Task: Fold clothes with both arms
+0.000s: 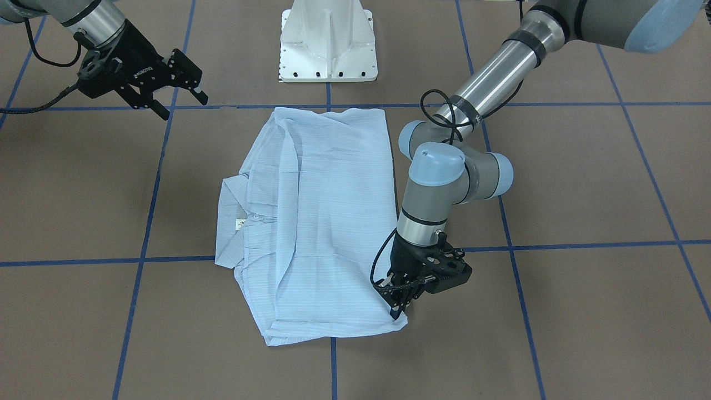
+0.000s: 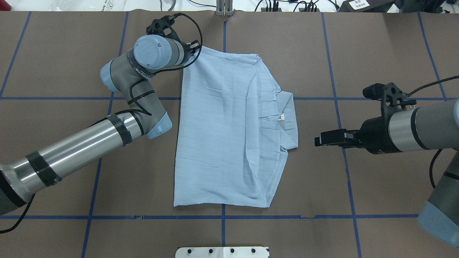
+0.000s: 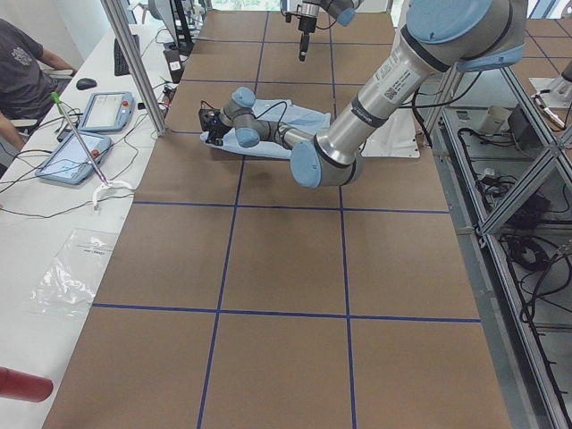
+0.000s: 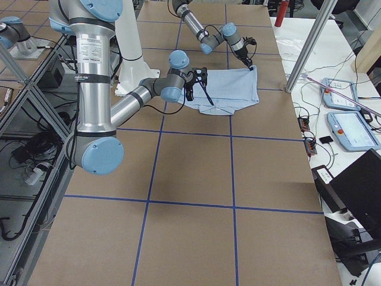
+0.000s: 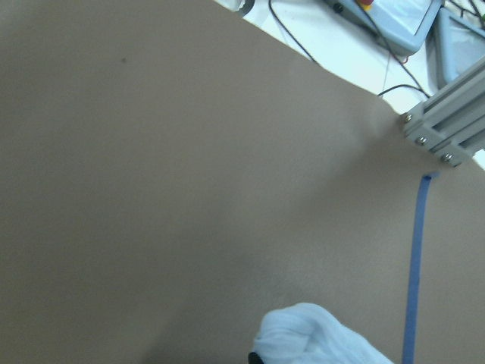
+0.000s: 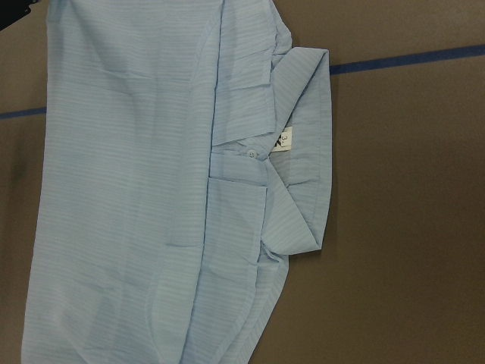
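The light blue shirt (image 1: 333, 222) lies folded in a rough rectangle on the brown table, its collar (image 2: 288, 122) and white neck label (image 6: 282, 140) toward my right arm. My left gripper (image 1: 400, 308) is down at the shirt's far corner on my left side, shut on the cloth. Bunched fabric (image 5: 318, 337) shows at the bottom of the left wrist view. In the overhead view the left wrist (image 2: 157, 53) hides that gripper. My right gripper (image 1: 183, 105) is open and empty. It hovers clear of the shirt, beside the collar (image 2: 317, 140), with the shirt (image 6: 151, 189) below its camera.
The white pedestal base (image 1: 328, 50) stands at the robot's edge behind the shirt. Blue tape lines (image 2: 222, 216) grid the brown table. Beyond the far edge a side table holds tablets (image 3: 103, 112), with an aluminium post (image 3: 134, 63) and an operator (image 3: 18, 71) nearby.
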### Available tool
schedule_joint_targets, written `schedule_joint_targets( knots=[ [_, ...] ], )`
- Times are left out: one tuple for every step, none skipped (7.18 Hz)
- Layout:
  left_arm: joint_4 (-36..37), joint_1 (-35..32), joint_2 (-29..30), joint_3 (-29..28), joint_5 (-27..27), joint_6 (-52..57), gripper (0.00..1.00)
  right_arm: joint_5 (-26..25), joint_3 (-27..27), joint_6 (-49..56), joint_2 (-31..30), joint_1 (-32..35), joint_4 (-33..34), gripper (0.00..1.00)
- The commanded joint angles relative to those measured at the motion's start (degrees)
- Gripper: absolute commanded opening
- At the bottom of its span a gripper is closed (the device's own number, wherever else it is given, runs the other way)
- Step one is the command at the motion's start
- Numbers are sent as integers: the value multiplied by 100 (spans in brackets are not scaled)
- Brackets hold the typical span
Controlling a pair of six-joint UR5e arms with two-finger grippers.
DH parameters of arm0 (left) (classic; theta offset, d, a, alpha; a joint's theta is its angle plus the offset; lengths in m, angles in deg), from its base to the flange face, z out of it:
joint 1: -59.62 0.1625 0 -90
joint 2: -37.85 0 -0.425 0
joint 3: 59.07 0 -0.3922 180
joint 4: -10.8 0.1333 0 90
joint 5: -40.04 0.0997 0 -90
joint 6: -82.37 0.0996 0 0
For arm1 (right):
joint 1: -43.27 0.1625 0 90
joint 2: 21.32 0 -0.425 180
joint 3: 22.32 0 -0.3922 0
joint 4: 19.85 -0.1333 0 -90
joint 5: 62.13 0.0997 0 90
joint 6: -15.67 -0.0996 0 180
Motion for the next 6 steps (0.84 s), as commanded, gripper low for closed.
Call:
schedule_joint_targets(
  knots=[
    [-202, -20, 85, -222, 131, 504, 99, -188, 87, 0, 84, -120, 16, 100],
    [-202, -89, 68, -196, 114, 533, 100, -268, 235, 0, 189, -225, 24, 100],
    [-193, -281, -11, -134, 27, 551, 100, -512, 402, 17, 451, -392, 155, 100],
    [-167, -492, -281, 136, -366, 612, 100, -619, 490, 26, 1028, -507, 887, 100],
    [-106, -625, -623, 565, -866, 830, 100, -655, 578, 43, 1747, -577, 1834, 100],
    [-97, -678, -1105, 1126, -1201, 884, 100, -1064, 805, 200, 2337, -856, 2462, 100]
  ],
)
